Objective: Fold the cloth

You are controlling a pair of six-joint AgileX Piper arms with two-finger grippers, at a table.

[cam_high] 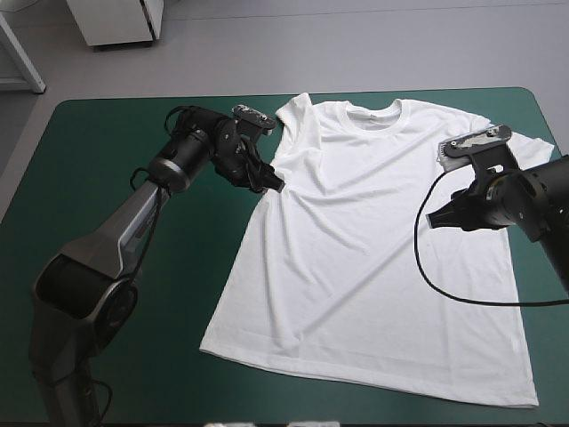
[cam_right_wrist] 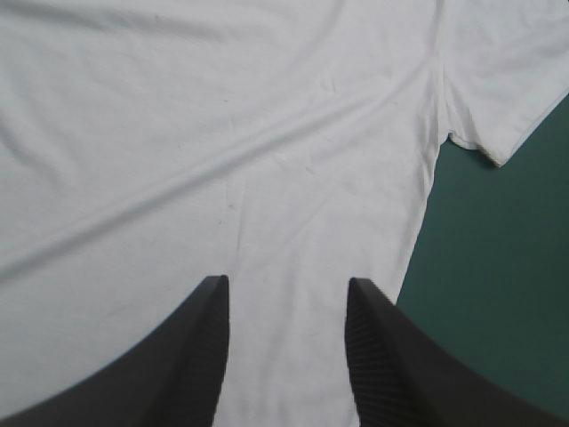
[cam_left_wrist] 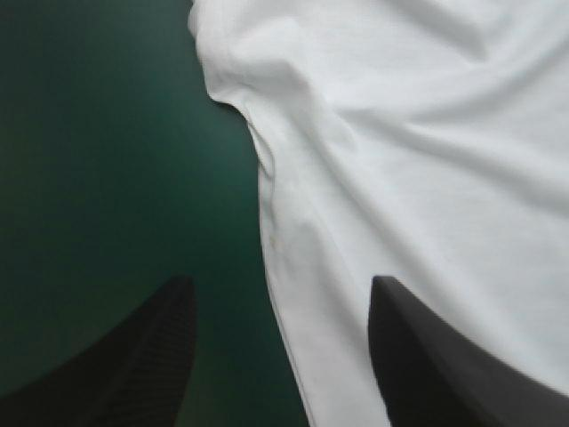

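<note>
T-shirt: white, thin soft knit, short-sleeved. Spread flat on the matte teal-green cover, round neck band toward the table's far edge, straight hem toward the near edge. Long shallow wrinkles run slantwise across the chest; the lower body lies smoother.

Left gripper: at the shirt's side edge, just below the armpit of the sleeve on that arm's side. Broad black fingers spread wide, curved like fins, with fine ribbing on the inner face. One finger is over bare cover and the other over cloth, with the stitched side edge running between them. Nothing pinched. The cloth puckers slightly at the armpit ahead of it.

Right gripper: over the shirt's opposite side, below the other sleeve. Fingers apart, both above white cloth, just inside the side edge. Holding nothing. The tips do not touch the fabric.
</note>
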